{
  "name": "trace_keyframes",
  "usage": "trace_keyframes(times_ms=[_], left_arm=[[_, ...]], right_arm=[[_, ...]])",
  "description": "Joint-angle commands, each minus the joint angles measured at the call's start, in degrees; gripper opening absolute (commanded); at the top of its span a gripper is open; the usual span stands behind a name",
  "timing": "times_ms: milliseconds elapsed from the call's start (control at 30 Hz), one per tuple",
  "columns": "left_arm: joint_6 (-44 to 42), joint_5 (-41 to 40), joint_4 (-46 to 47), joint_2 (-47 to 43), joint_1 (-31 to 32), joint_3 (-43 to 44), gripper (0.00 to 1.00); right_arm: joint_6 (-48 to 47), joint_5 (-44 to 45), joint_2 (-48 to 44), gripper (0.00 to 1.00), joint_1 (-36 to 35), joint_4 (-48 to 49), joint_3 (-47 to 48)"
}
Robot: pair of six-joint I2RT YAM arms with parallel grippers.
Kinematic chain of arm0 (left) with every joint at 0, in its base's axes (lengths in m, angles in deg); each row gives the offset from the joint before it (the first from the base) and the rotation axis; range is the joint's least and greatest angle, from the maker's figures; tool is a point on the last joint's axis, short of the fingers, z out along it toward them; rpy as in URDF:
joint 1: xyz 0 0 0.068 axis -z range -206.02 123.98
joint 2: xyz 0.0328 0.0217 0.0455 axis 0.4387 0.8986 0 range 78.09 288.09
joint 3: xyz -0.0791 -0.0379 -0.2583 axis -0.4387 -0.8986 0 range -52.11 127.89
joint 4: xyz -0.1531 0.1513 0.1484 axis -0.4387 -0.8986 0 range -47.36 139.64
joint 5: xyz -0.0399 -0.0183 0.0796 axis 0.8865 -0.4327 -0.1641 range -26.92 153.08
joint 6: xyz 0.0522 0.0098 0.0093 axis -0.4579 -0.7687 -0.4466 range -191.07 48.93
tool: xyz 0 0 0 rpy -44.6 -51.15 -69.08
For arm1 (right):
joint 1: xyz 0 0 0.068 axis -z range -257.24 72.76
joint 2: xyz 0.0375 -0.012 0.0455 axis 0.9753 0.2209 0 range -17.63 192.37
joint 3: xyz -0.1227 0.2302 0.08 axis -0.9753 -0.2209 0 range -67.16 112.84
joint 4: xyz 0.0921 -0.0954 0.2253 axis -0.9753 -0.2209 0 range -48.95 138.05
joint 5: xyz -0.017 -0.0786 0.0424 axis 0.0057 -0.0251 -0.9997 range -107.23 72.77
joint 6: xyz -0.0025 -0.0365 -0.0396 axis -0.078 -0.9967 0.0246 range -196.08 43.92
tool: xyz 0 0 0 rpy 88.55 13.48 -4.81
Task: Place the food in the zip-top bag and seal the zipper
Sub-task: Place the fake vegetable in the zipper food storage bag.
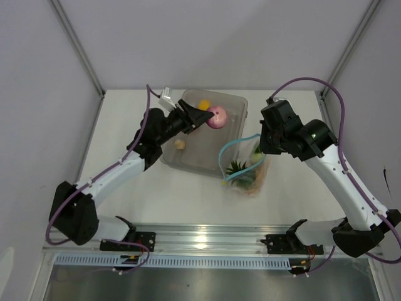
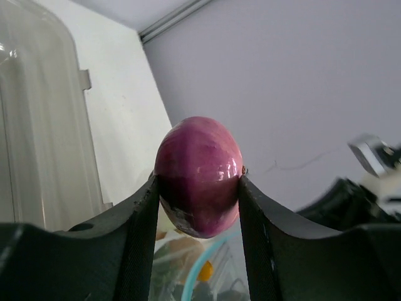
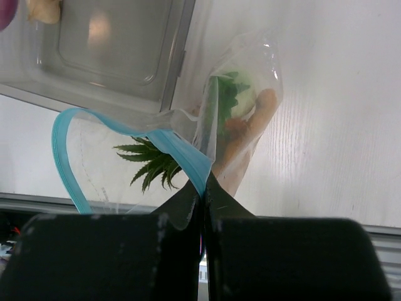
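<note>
Now | left end effector [image 2: 198, 182] pinching one purple onion [image 2: 199, 164] | right end effector [image 3: 204, 189] pinching one zipper [image 3: 183, 155]

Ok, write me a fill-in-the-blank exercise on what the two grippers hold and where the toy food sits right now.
1. The left gripper is shut on a glossy ____ toy onion.
2. The right gripper pinches the thin light blue zipper strip of the clear crinkly plastic bag, holding its mouth ____.
3. The small yellow toy lemon lies in the rigid clear rectangular tray, not in the ____.
Missing words: purple; open; bag.
</note>
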Motion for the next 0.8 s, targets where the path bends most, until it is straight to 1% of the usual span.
trace_keyframes(times_ms=[0,67,100,200,267,300,400,433,500,533,767], left_arm=[[-7.42,2.33,6.74,-8.07,-0.27,-4.96,0.01],[-8.82,2.77,6.93,-10.80,0.43,-5.33,0.01],[-9.44,4.60,6.49,-11.16,0.70,-5.15,0.01],[-12.77,8.38,3.77,-12.04,2.98,-3.30,0.01],[-16.20,8.22,0.08,-12.65,5.70,-2.43,0.01],[-18.65,7.52,-0.28,-13.53,6.67,-2.69,0.01],[-22.44,5.85,-2.30,-14.67,11.06,-3.39,0.01],[-25.85,4.98,-2.74,-15.03,13.42,-3.57,0.01],[-30.42,2.52,-5.72,-15.47,15.72,-3.74,0.01],[-31.15,-0.19,-6.86,-15.90,17.30,-3.74,0.01],[-33.26,-1.89,-9.68,-14.69,19.07,-4.71,0.01]], right_arm=[[-0.69,-1.26,0.25,0.00,0.26,2.77,2.44],[-1.04,-1.53,0.51,0.00,0.26,3.12,2.53],[-1.22,-1.70,1.12,0.00,0.26,3.30,2.62],[-1.57,-2.32,2.18,0.00,0.34,3.82,3.58],[-1.66,-2.93,2.62,0.00,0.34,4.44,3.94],[-1.66,-3.11,3.06,0.00,0.34,4.53,4.37],[-1.66,-3.99,3.76,0.00,0.34,4.70,5.08],[-1.75,-4.08,4.02,0.00,0.34,4.70,5.43],[-1.66,-4.60,4.11,0.00,0.43,4.79,5.78],[-1.66,-4.78,3.94,0.00,0.34,4.88,5.87],[-1.40,-5.74,2.62,0.00,0.78,5.05,5.70]])
